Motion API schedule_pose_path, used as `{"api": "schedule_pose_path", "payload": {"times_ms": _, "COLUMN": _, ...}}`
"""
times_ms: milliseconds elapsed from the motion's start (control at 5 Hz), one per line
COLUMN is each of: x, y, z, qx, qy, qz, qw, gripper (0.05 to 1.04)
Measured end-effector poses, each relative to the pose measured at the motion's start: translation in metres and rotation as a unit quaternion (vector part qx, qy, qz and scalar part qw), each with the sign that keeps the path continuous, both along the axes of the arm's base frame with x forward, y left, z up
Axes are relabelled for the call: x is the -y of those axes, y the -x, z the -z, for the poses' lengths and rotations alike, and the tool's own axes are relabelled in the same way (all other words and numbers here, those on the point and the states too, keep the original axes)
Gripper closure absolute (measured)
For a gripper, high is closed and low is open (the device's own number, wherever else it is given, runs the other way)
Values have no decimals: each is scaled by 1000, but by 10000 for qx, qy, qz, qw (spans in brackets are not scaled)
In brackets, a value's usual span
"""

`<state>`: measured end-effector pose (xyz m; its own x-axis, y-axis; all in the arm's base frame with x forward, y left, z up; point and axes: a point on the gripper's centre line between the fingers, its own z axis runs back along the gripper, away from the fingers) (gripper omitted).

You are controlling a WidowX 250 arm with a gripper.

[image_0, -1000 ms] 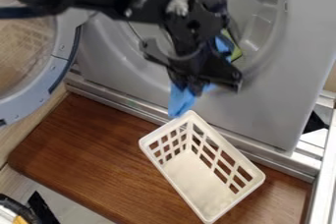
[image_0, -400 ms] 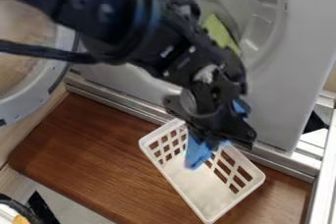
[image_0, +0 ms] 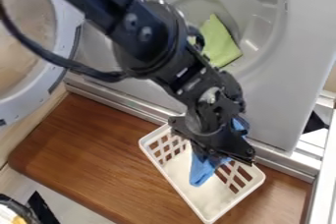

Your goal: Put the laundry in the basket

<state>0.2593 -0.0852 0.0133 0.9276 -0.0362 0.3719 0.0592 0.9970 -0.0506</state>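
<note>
Blue cloth [image_0: 201, 170]: soft, matte, creased, bunched above and drooping to a rounded fold. Gripper [image_0: 211, 153] pinches it; the cloth hangs directly below the fingertips, over the basket [image_0: 174, 182]. Basket, beneath the gripper: white, apparently plastic, rectangular, lattice-walled, on a brown wood-grained board [image_0: 85, 154]. Lime-green cloth [image_0: 220, 45], flat and angular, lies beyond the gripper in the grey drum opening [image_0: 260, 29].

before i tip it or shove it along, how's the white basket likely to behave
The basket probably slides easily, being thin-walled with open lattice sides, so likely light for its size. It may flex a little at the rim but should mostly keep its boxy shape.
</note>
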Motion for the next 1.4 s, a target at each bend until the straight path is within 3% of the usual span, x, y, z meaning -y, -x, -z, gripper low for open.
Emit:
{"api": "schedule_pose_path", "payload": {"times_ms": 400, "x": 2, "y": -2, "z": 31, "qx": -260, "qy": 214, "qz": 154, "qw": 9993, "gripper": 960}}
{"api": "schedule_pose_path", "payload": {"times_ms": 600, "x": 1, "y": -3, "z": 31, "qx": -266, "qy": 208, "qz": 15, "qw": 9994, "gripper": 765}}
{"api": "schedule_pose_path", "payload": {"times_ms": 1000, "x": 4, "y": -5, "z": 28, "qx": -336, "qy": 119, "qz": 110, "qw": 9993, "gripper": 178}}
{"api": "schedule_pose_path", "payload": {"times_ms": 1200, "x": 4, "y": -5, "z": 25, "qx": -310, "qy": 162, "qz": 96, "qw": 9993, "gripper": 71}}
{"api": "schedule_pose_path", "payload": {"times_ms": 1400, "x": 4, "y": -5, "z": 20, "qx": -322, "qy": 202, "qz": 87, "qw": 9992, "gripper": 75}}
